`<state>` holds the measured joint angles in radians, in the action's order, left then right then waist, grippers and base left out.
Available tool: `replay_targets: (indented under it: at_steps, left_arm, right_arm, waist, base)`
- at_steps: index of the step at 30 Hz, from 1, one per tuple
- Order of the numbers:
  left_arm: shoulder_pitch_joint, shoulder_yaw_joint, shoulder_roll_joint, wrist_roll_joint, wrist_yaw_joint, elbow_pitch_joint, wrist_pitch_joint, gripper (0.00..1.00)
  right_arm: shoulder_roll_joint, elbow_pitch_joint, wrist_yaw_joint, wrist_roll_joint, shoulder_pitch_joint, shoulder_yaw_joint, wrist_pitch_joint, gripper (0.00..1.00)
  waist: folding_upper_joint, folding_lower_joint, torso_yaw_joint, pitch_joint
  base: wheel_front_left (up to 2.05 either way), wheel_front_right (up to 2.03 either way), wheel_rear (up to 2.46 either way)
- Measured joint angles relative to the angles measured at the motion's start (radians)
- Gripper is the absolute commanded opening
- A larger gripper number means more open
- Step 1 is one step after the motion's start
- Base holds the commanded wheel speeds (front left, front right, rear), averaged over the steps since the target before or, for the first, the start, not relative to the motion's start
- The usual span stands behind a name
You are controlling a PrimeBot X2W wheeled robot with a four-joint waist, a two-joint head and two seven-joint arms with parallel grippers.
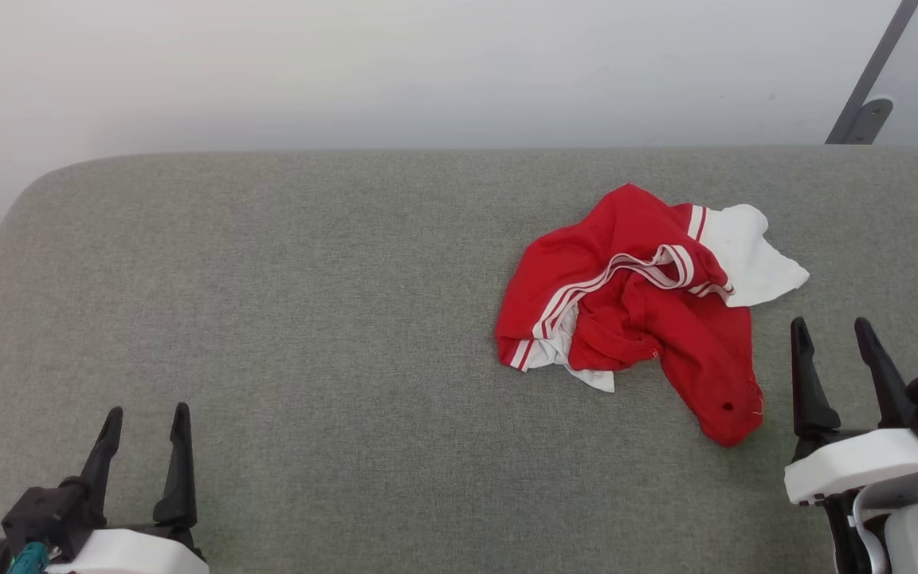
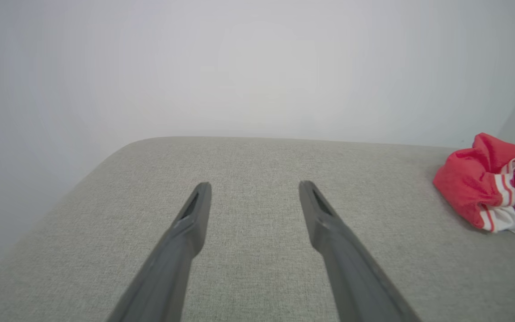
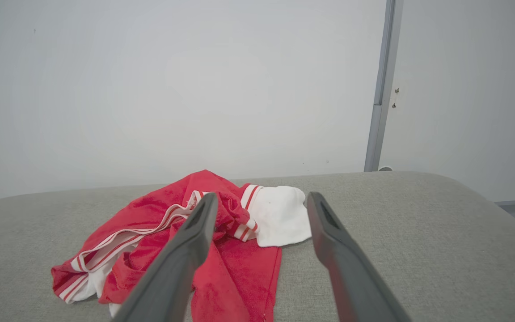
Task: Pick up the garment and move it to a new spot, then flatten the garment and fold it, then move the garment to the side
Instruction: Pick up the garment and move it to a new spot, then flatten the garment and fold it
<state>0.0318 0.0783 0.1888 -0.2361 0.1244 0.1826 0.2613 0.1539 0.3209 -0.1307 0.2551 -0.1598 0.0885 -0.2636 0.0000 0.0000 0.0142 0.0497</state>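
Observation:
The garment [image 1: 634,303], a bright red knit T-shirt with white sleeve ends and striped trim, lies crumpled on the right half of the grey padded surface [image 1: 307,319]. My right gripper [image 1: 832,333] stands open just right of the shirt's lower end, nothing between its fingers. From the right wrist, the garment [image 3: 235,268] lies ahead and left of the open right gripper [image 3: 262,201]. My left gripper [image 1: 147,418] is open at the lower left, far from the shirt. In the left wrist view the left gripper [image 2: 254,188] is open, and the garment [image 2: 490,192] sits at the right edge.
A white wall [image 1: 427,72] runs behind the surface's far edge. A grey metal post [image 1: 865,80] leans at the upper right. The surface's rounded left corner [image 1: 29,191] drops off toward the floor.

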Motion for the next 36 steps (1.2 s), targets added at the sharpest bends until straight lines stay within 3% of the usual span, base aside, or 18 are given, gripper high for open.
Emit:
replay_targets:
  at_steps: [18, 24, 29, 36]
  left_arm:
    - [0.009, -0.016, -0.011, -0.011, 0.004, 0.015, 0.0, 1.0]
    - [-0.026, -0.025, -0.03, -0.018, 0.005, 0.017, 0.0, 1.0]
    - [-0.088, -0.058, -0.039, -0.024, 0.005, 0.024, 0.0, 1.0]
    - [-0.173, -0.084, -0.055, -0.047, 0.005, 0.016, 0.0, 1.0]
  right_arm:
    - [0.013, 0.034, 0.0, -0.002, -0.012, -0.035, 0.008, 1.0]
    - [0.148, 0.101, 0.0, 0.014, -0.158, -0.095, 0.142, 1.0]
    - [0.309, 0.175, 0.0, 0.056, -0.352, -0.165, 0.288, 1.0]
    - [0.445, 0.263, 0.0, 0.281, -0.533, -0.313, 0.635, 1.0]
  waist:
    - [0.0, 0.0, 0.003, 0.021]
    - [0.0, 0.0, 0.013, 0.076]
    - [0.0, 0.0, 0.024, 0.158]
    - [0.0, 0.0, 0.068, 0.273]
  base:
    - [0.0, 0.0, 0.0]
    - [0.0, 0.0, 0.0]
    - [0.0, 0.0, 0.0]
    - [0.0, 0.0, 0.0]
